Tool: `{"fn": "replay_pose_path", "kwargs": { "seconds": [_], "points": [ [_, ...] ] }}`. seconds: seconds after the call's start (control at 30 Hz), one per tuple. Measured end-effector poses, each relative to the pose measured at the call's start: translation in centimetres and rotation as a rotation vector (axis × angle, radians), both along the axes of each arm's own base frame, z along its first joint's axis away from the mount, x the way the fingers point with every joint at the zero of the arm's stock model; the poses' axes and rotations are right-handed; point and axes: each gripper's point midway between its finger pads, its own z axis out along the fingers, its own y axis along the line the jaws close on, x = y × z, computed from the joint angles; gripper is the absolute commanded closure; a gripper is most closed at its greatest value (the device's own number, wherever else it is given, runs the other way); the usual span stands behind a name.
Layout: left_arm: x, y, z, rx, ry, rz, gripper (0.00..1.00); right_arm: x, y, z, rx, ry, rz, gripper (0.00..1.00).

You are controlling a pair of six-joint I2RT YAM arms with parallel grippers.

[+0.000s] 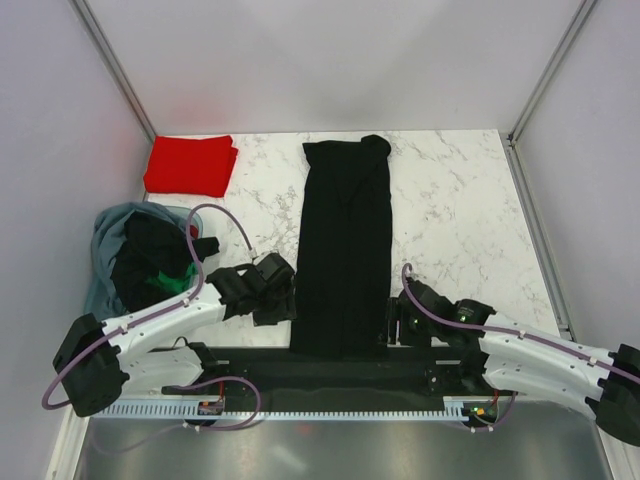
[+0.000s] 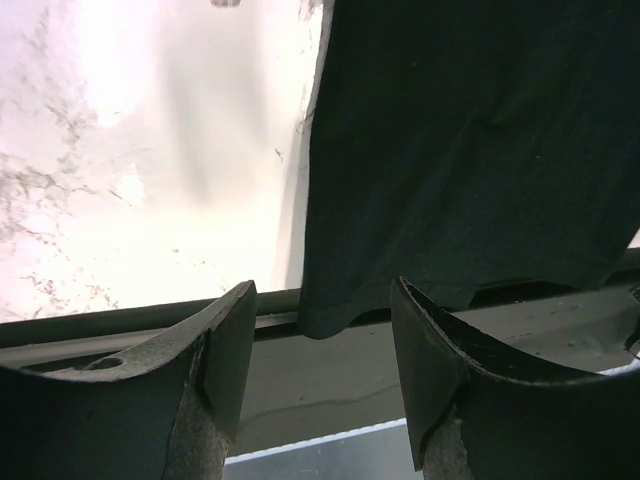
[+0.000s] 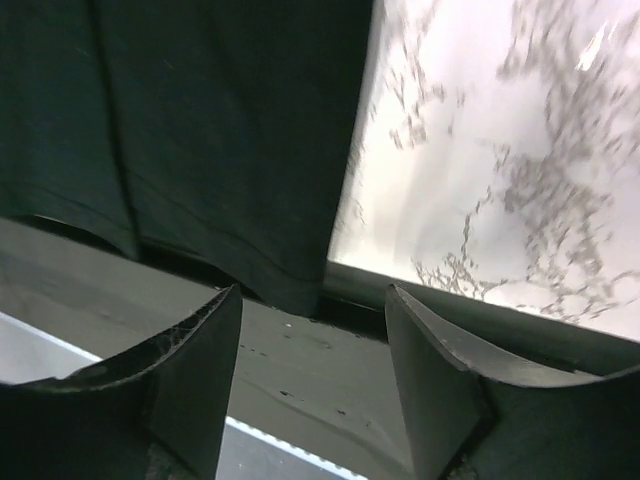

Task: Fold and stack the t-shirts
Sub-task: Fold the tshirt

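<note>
Marble table [image 1: 450, 200] flanks black t-shirt [image 1: 345, 250], hem overhanging.

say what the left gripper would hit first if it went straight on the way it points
Most likely the black shirt: its near corner lies at the table edge, right ahead of the open left gripper. Depth is hard to judge from the wrist view.

The right gripper [image 3: 312, 292] is hovering at the table's near edge, its jaws standing apart with nothing lying between the dark fingers [image 3: 200, 370]. Just beyond the fingertips, the black t-shirt [image 3: 200, 120] is lying flat to the left, its hem corner drooping over the dark edge strip [image 3: 480, 320]. The white marble table [image 3: 500, 150] is showing bare to the right of the cloth.
</note>
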Motion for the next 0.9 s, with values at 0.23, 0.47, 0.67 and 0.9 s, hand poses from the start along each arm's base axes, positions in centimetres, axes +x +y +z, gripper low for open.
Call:
{"fn": "replay_pose_path", "kwargs": {
  "seconds": [0.23,0.47,0.67,0.9],
  "points": [
    [-1.2,0.1,-2.2,-0.026,0.046,0.002,0.37,-1.7,0.9,-1.8,0.024,0.048,-0.008,0.37],
    [-2.4,-0.1,-3.4,-0.086,0.073,0.010,0.40,-2.0,1.4,-2.8,0.040,0.048,-0.023,0.52],
    [-3.4,-0.1,-4.7,-0.116,0.109,0.017,0.42,-2.0,1.2,-3.5,0.034,0.050,-0.038,0.72],
    [-3.8,-0.5,-5.2,-0.161,0.123,0.024,0.54,-1.8,1.3,-3.5,0.040,0.038,-0.044,0.82]
  ]
}}
